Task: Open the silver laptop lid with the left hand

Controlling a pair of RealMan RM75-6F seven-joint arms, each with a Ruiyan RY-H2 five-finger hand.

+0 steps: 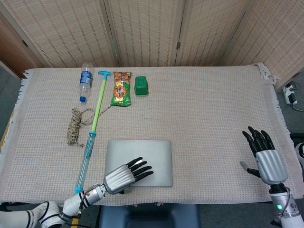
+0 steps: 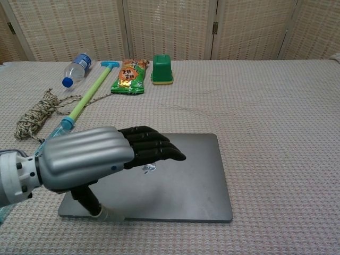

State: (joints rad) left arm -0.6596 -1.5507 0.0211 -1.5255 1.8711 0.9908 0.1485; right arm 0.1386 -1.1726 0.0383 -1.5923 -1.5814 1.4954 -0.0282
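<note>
Only head view shows the right hand.

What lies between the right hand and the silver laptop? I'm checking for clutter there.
Nothing: in the head view, only bare beige woven tablecloth stretches between the silver laptop and the right hand.

Pump tube a little left of laptop, not touching.

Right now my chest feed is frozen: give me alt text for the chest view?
The left hand hovers fingers-out over the near-left part of the closed silver laptop, its thumb down at the front edge. Behind lie a rope bundle, water pump toy, bottle, snack bag and green box.
</note>
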